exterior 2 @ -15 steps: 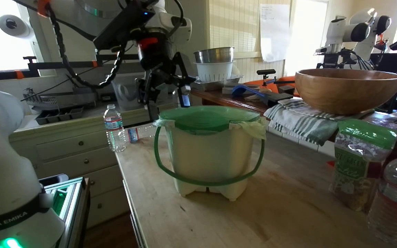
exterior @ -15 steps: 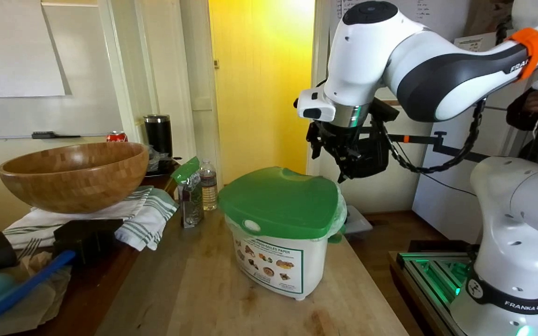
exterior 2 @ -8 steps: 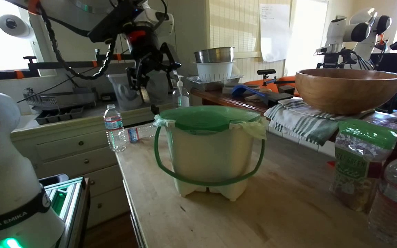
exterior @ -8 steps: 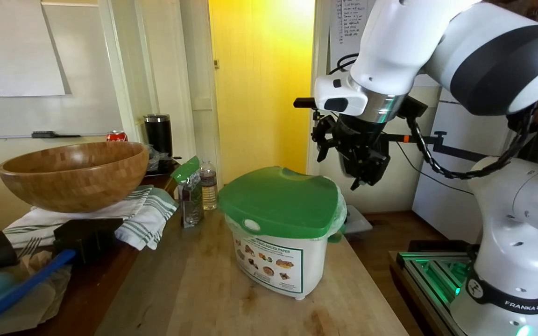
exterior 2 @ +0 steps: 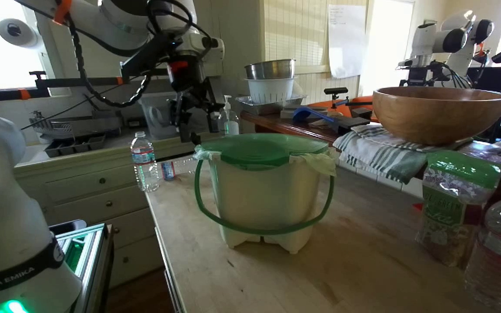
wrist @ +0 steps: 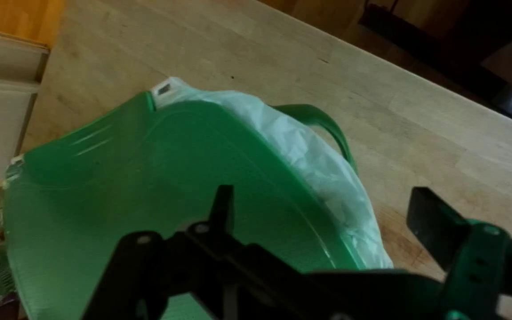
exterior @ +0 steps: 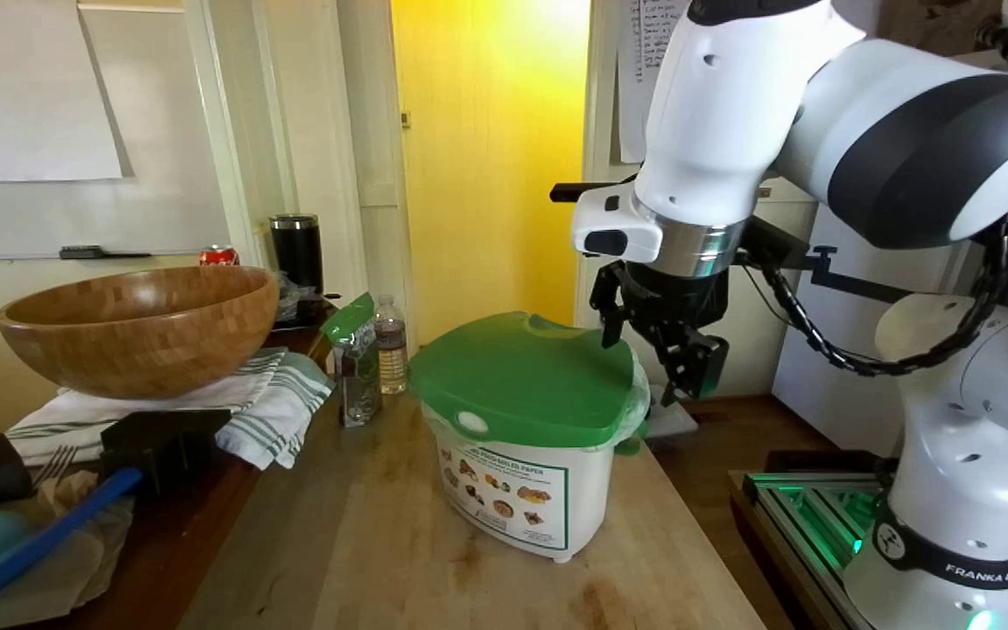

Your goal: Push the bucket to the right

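The white bucket (exterior: 508,499) stands upright on the wooden worktop (exterior: 364,542), near its edge. Its green lid (exterior: 521,381) sits on top, and a thin plastic bag (wrist: 318,164) sticks out from under it. In an exterior view the green handle (exterior 2: 263,232) hangs down at six o'clock. In an exterior view the black pincer (exterior: 644,369) is at two o'clock from the bucket, with its two fingers (wrist: 436,224) spread wide apart. In the wrist view, one finger shows over the lid and the other over the worktop. I can't tell if either one touches the lid. In an exterior view, a see-through bag (exterior: 358,376) with a green top and a plastic bottle (exterior: 391,350) stand close together at ten o'clock from the bucket. Farther out, between nine and ten, a big wooden bowl (exterior: 136,341) sits on a striped towel (exterior: 272,416). The white robot base (exterior: 950,464) is at three o'clock.
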Robot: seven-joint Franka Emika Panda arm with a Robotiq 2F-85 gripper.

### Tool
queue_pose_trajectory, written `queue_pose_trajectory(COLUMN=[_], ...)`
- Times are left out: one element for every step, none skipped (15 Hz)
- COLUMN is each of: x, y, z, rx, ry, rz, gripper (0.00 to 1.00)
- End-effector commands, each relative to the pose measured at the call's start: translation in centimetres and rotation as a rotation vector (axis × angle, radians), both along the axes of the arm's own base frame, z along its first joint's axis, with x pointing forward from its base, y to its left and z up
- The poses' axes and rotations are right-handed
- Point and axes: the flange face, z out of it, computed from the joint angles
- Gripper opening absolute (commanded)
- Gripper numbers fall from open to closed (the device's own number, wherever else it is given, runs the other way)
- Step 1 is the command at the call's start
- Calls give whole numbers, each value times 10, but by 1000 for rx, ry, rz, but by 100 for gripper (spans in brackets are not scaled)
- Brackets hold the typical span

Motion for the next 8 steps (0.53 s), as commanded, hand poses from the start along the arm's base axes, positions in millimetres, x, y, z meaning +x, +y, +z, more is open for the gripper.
queue_pose_trajectory(x=[0,-2,-6,-8,-9,-9,-9,-10], y=[10,12,14,14,11,9,3,-2], z=[-1,0,3,5,7,8,8,8], rx=[82,111,139,158,180,198,208,221], ry=[-12,-22,-38,-50,-69,-78,-99,-112], rz=[-136,-182,-230,-278,-323,-370,-420,-469], gripper=[100,100,100,100,100,100,100,100])
